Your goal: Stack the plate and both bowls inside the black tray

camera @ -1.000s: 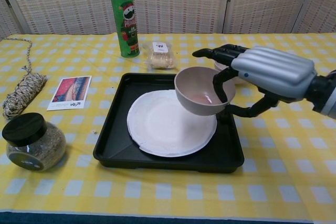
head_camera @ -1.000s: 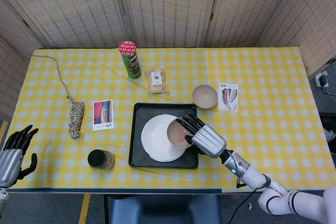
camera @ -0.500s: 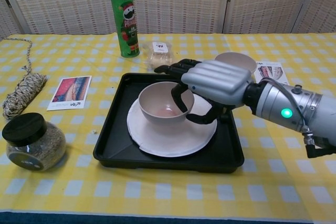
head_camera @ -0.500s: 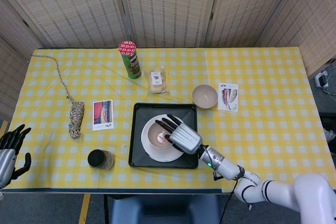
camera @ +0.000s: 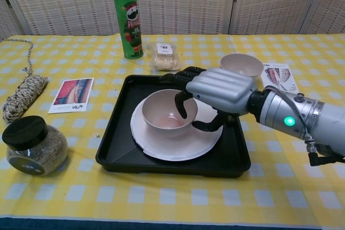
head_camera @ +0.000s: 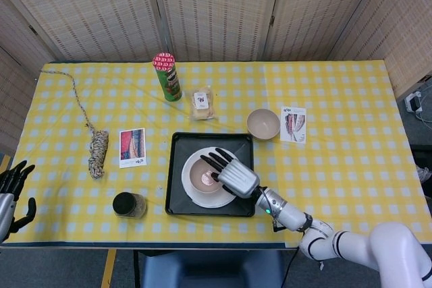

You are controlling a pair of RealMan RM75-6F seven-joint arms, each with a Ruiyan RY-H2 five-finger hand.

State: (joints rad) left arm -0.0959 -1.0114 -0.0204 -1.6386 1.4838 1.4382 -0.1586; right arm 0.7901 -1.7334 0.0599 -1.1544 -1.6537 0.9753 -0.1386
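Chest view gives us the clearest read: the white plate (camera: 178,139) lies flat inside the black tray (camera: 113,145), and the first bowl (camera: 164,112) sits on top of it, upright, pinkish inside. Our right hand (camera: 215,90) is at that bowl, fingers (camera: 180,107) hooked over its right rim and reaching down inside, thumb below on the outside wall. So we read the hand as holding the bowl by its rim; whether the bowl already rests its full weight on the plate we cannot tell for sure, though it looks seated.

From the head view the same picture holds: tray (head_camera: 177,141), plate (head_camera: 192,191), bowl (head_camera: 201,177) nested one on another, right hand (head_camera: 233,175) over the bowl's right side. The second bowl (head_camera: 262,123) stands on the yellow checked cloth, just beyond the tray's far right corner, beside a small printed card (head_camera: 293,124). Nothing touches it.

Our left hand (head_camera: 9,190) hangs off the table's near left edge, fingers apart and empty, well away from the work.

By our count, two of three pieces are in place. What is left, we judge: let go of this bowl, reach back for the second one, and drop it inside the first.
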